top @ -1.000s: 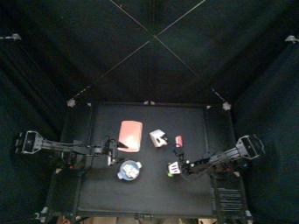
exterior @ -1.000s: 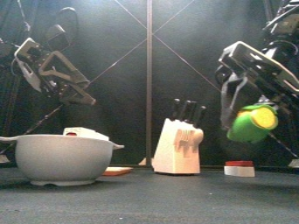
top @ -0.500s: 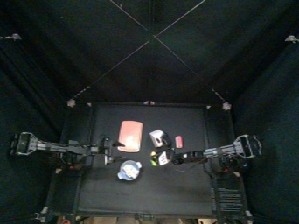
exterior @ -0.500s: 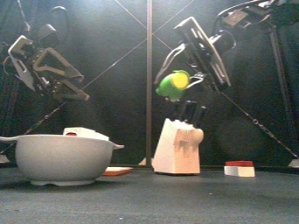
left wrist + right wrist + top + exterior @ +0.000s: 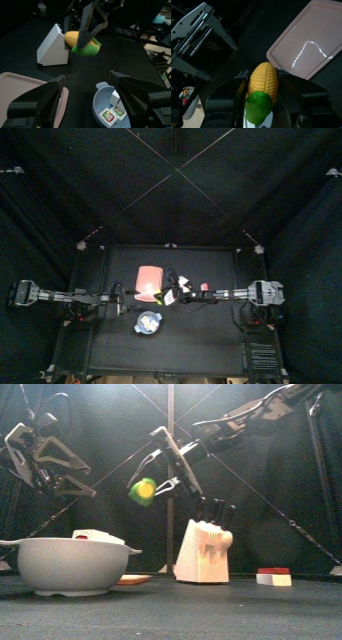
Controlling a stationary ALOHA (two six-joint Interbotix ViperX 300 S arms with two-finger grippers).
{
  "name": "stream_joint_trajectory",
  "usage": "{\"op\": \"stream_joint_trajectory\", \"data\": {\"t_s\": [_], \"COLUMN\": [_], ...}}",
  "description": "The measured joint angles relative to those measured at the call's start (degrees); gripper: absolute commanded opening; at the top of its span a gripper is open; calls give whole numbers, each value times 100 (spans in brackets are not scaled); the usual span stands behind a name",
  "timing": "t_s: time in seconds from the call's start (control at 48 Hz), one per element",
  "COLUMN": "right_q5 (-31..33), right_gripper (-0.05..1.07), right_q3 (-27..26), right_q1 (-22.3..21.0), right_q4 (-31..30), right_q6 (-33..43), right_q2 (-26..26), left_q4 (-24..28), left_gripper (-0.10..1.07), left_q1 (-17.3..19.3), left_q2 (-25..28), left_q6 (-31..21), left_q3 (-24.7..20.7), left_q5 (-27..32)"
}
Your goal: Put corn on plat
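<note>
The corn (image 5: 142, 489), a yellow cob with a green end, hangs well above the table with my right gripper (image 5: 158, 484) shut on it. The right wrist view has the corn (image 5: 261, 90) between the two jaws, and the pink plat (image 5: 308, 40) lies beyond and below it. From above, the right gripper (image 5: 174, 296) has reached across to the near right corner of the plat (image 5: 148, 281). My left gripper (image 5: 87, 95) stands open and empty, facing the corn (image 5: 83, 44) from the left, with the plat (image 5: 27, 95) under it.
A blue-and-white bowl (image 5: 148, 323) stands in front of the plat, large in the front view (image 5: 74, 564). A white knife block (image 5: 205, 549) stands mid-table, and a small red-and-white piece (image 5: 274, 577) lies to its right.
The right arm has swung from the table's right side leftward across the middle, carrying the corn up and over toward the plat. The left arm has barely moved.
</note>
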Motion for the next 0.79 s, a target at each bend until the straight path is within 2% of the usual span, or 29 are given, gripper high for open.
{"op": "stream_joint_trajectory", "data": {"t_s": [0.188, 0.375, 0.792], "right_q5": [-105, -114, 0], "right_gripper": [75, 76, 76], "right_q3": [-615, -949, -1143], "right_q1": [-281, -466, -536], "right_q4": [-132, -141, -141], "right_q6": [0, 0, -9], "right_q2": [650, 1099, 1415], "left_q4": [0, 0, 0], "left_gripper": [104, 104, 103], "left_q1": [0, -9, -9], "left_q2": [-9, 0, -9], "left_q6": [0, -9, 0], "left_q3": [-9, 18, 35], "left_q5": [0, 0, 0]}}
